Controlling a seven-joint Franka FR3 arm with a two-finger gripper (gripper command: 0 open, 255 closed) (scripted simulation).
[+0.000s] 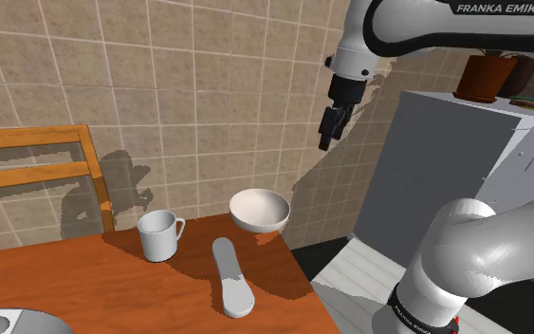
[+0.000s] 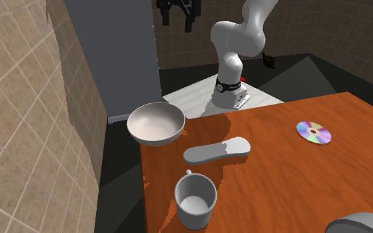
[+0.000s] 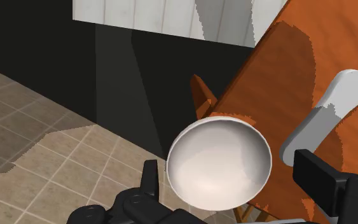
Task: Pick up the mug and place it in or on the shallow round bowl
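White mug (image 1: 159, 234), white bowl (image 1: 260, 210), pale grey oblong obj (image 1: 231, 277); orange-brown table (image 1: 84, 280); beige square-tiled wall (image 1: 179, 85); rainbow-sheen disc (image 2: 313, 132).

By the shoulder view, on the table (image 1: 84, 280) the bowl (image 1: 260, 210) stands at the mug's (image 1: 159, 234) three o'clock by the table's corner, and a long flat piece (image 1: 231, 277) lies at the mug's four o'clock.

Grey oblong slab (image 2: 216, 151) flat on orange table (image 2: 297, 179); shiny disc (image 2: 313, 132) well apart.

one mug (image 1: 160, 234), one bowl (image 1: 260, 210), one disc (image 2: 313, 132)
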